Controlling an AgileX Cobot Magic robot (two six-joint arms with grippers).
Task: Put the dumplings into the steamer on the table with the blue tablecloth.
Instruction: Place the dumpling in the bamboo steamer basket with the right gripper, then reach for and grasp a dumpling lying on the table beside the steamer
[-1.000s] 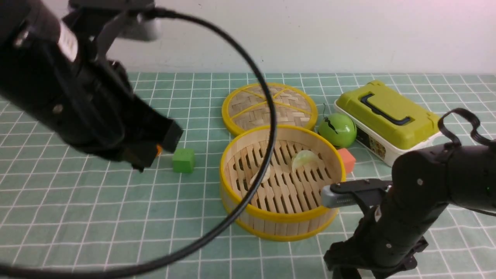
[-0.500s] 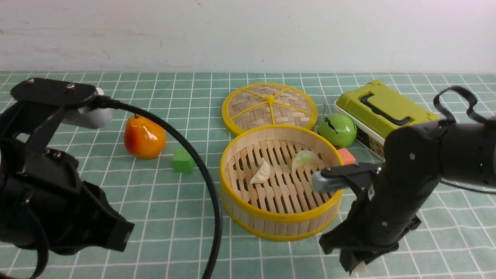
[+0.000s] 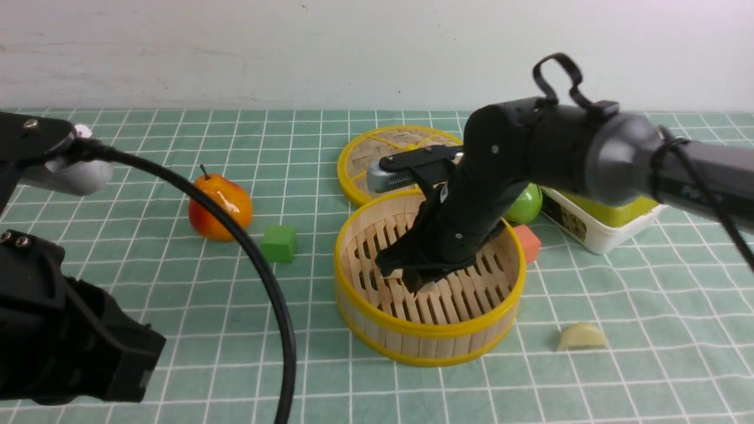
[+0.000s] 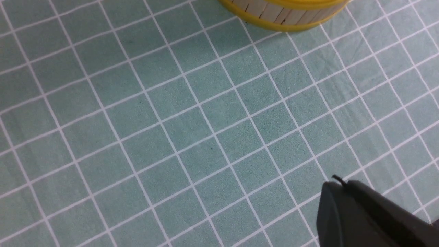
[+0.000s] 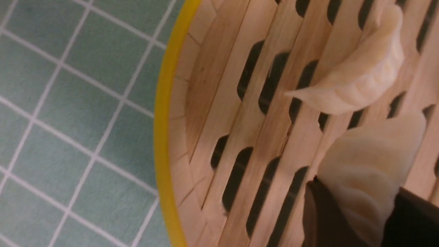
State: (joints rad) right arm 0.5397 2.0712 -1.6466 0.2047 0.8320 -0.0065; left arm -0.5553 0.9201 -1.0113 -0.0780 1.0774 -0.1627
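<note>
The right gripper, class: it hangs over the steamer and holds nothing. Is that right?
Not quite. The right gripper does hang over the steamer, but it is not empty: the right wrist view shows a dumpling clamped in it.

Front camera faces the steamer (image 3: 424, 344) from the robot's side; left wrist looks down just outside its wall, right wrist very close over its floor; all share it
</note>
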